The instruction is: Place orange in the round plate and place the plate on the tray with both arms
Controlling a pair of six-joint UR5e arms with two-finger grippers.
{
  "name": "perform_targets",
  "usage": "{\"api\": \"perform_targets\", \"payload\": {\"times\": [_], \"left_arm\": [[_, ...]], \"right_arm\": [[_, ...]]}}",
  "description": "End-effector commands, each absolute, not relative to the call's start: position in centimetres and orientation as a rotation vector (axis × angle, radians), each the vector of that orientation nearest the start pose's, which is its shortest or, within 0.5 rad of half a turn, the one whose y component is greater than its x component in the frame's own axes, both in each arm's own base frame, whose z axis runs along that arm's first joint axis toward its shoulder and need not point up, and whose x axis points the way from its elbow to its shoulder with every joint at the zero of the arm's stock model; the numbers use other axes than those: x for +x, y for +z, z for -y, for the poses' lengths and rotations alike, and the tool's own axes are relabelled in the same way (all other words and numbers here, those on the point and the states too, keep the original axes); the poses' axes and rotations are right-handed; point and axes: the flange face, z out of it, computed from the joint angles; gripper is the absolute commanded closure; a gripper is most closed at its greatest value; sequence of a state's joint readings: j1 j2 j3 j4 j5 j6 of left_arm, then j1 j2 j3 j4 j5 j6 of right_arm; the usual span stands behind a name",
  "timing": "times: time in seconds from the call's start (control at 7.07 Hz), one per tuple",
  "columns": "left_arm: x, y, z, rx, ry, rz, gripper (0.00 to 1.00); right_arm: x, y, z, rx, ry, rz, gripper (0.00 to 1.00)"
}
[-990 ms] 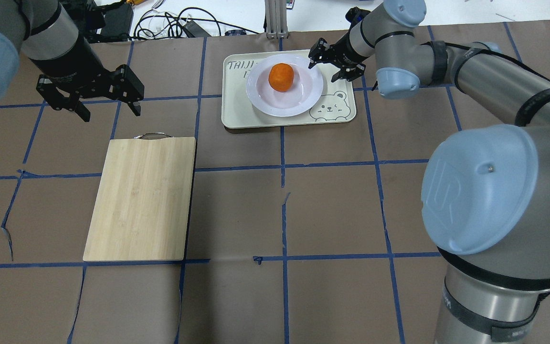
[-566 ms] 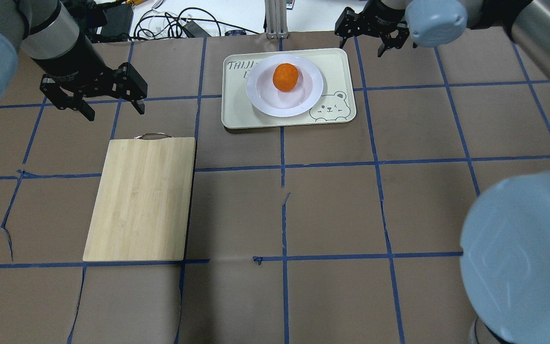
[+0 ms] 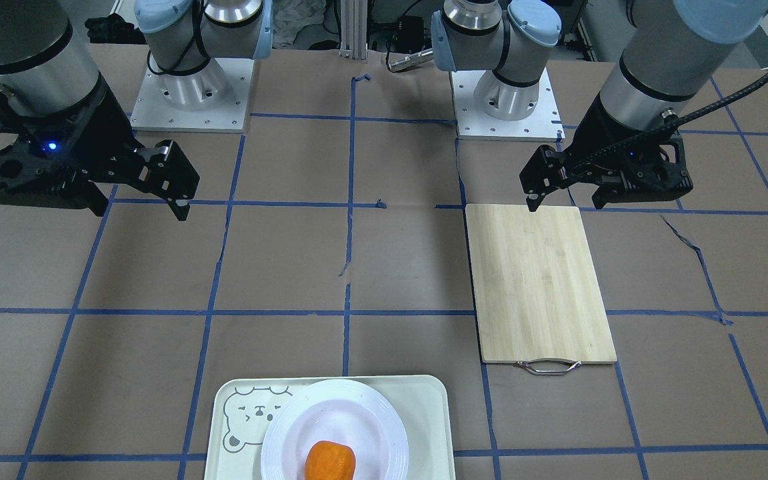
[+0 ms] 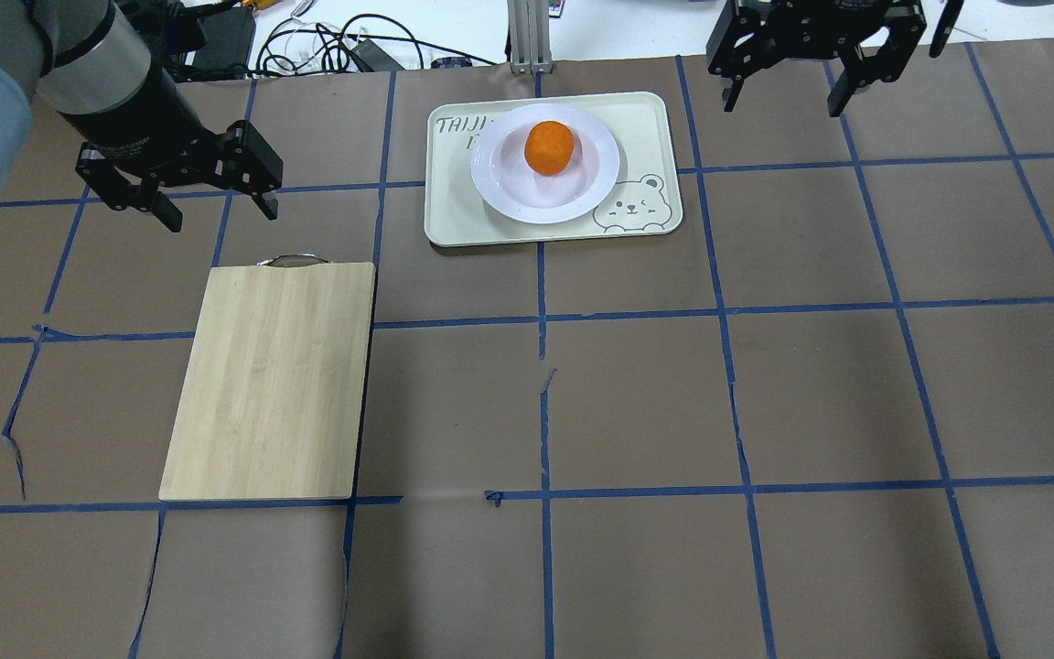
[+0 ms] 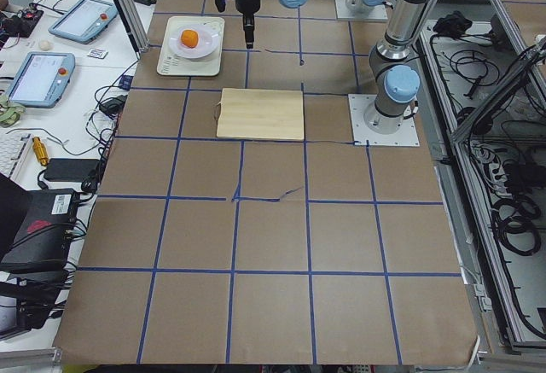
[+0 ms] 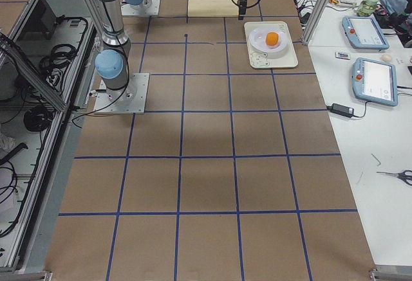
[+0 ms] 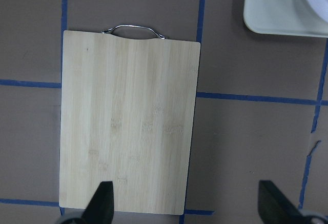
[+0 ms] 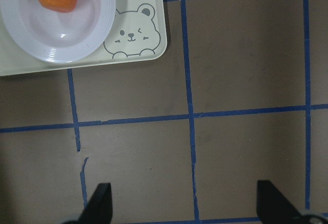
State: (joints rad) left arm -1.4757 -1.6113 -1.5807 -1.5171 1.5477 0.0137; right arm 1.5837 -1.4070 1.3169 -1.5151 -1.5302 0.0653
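Both the left hand (image 4: 220, 209) and the right hand (image 4: 780, 102) point down above the table (image 4: 765, 384), spread wide and empty. The left hangs over the middle of the cutting board (image 4: 271, 380), the right beyond the near right corner of the tray (image 4: 454, 220). The orange (image 4: 550, 148) sits in the plate (image 4: 504, 194), which rests on the tray.
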Motion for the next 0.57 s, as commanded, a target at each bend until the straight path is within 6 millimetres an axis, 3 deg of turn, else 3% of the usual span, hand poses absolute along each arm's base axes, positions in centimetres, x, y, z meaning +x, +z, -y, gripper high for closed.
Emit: {"api": "perform_targets", "payload": {"times": [0.0, 0.42], "left_arm": [[-8.64, 46.81, 51.92, -0.128, -0.007, -3.159, 0.0], [-8.66, 46.88, 51.87, -0.128, -0.009, -3.16, 0.0]], "right_arm": [[14.45, 52.01, 55.82, -0.025, -0.064, -3.105, 0.0], [14.13, 51.64, 55.78, -0.125, -0.087, -3.145, 0.0]]}}
